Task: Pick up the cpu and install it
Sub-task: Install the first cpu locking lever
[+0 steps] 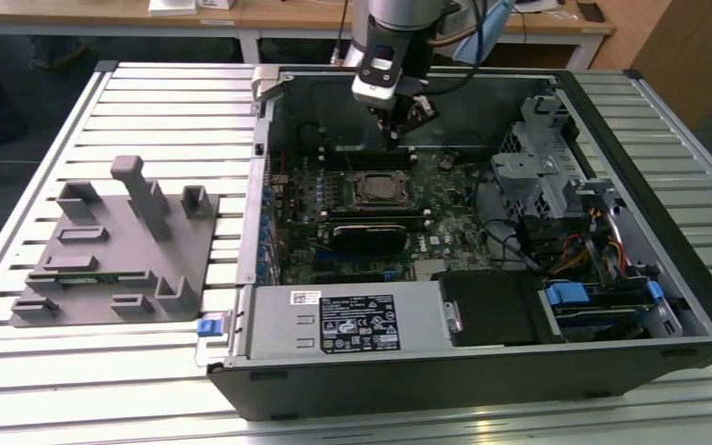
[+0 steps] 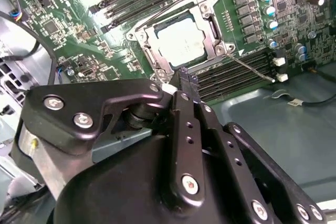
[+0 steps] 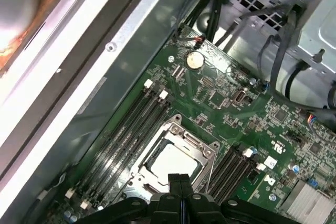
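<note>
Silvery-white cpu (image 2: 181,43) in a silver-framed socket (image 2: 207,17) on a green board (image 3: 231,103); black fingers (image 2: 185,85); grey fixture (image 1: 115,250) on a pale slatted worktop (image 1: 34,371); black case (image 1: 480,389) with blue clips (image 1: 569,295)

cpu (image 2: 181,44) in socket (image 2: 212,27) | fixture (image 1: 115,250) at exterior view's left of case (image 1: 703,306)
</note>
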